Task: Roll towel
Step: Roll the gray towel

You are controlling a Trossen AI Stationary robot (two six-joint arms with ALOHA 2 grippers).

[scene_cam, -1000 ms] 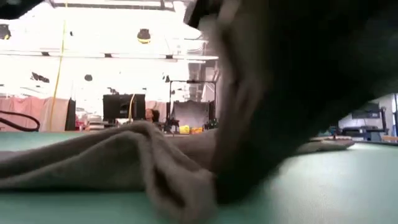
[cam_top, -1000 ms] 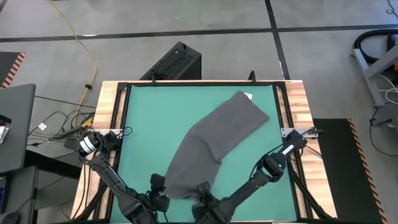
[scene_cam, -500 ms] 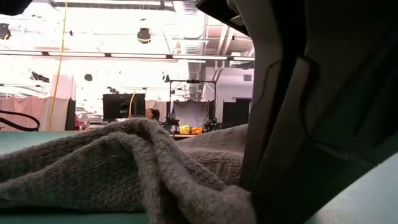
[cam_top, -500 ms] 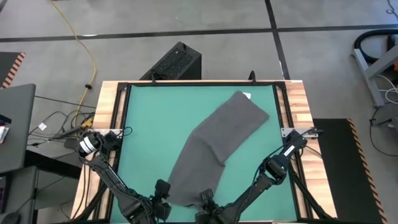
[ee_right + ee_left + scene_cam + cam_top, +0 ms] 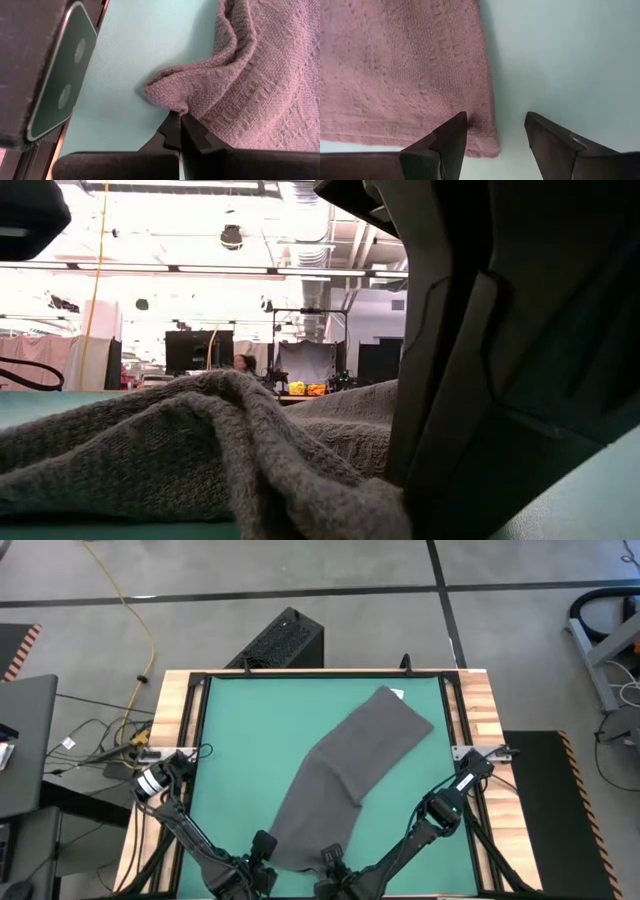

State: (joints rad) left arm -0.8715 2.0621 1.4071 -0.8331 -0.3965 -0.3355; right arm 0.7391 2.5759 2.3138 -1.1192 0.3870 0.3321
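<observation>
Towel [image 5: 345, 775]: dark grey cloth lying in a long diagonal band on the green mat, from the near edge just left of centre up toward the far right corner. The far end is broad and squared; the band bends in the middle.
Tag [image 5: 399, 694]: small white patch at the towel's far end, near the far right corner.
Near end of towel: bunched into soft folds in the low view [image 5: 200, 450]; one near corner lies flat, the other is pulled up into a ridge.
Left gripper [image 5: 495, 131]: at the near edge, at the towel's left near corner. Fingers spread wide, nothing between them but mat and the cloth's edge. One finger [image 5: 451, 137] sits over the towel's corner, the other [image 5: 547, 137] over bare mat just beside it.
Right gripper [image 5: 180, 126]: at the near edge, at the towel's right near corner. Fingers closed tight together, pinching a fold of the towel, which puckers up where they meet.
Mat [image 5: 240, 730]: green, bare on both sides of the towel.
Desk [image 5: 172, 710]: wooden strips along the left and right sides, black frame around the mat.
Arms: both reach in from the left and right [image 5: 425, 825] sides, meeting at the towel's near end.
</observation>
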